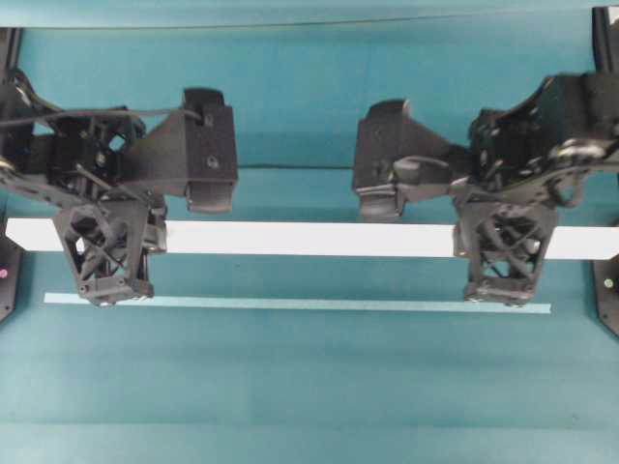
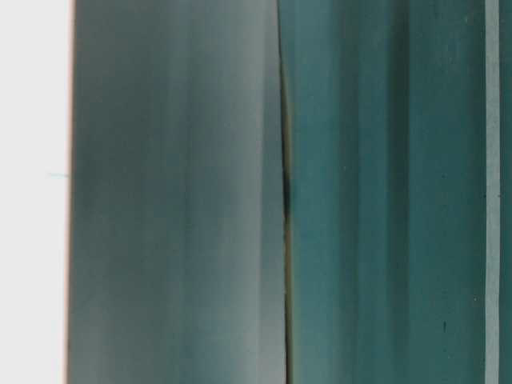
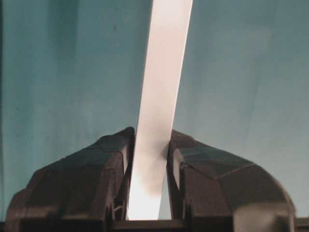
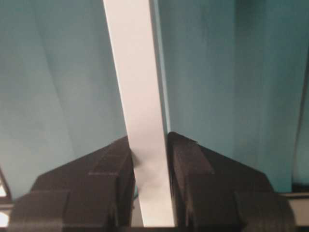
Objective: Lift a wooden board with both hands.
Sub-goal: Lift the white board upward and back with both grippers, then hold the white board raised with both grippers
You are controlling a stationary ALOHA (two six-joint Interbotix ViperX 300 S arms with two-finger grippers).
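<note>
Gripping flat white wooden board (image 1: 309, 239): both black lattice tools, L (image 1: 108, 253) & R (image 1: 506, 253).

free: teal table (image 1: 309, 387) | obstacle: none

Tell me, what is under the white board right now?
Under the white board only the teal table shows; the wrist views show bare teal surface beside it. The left claw and right claw cover the parts near each end, so nothing can be told there.
</note>
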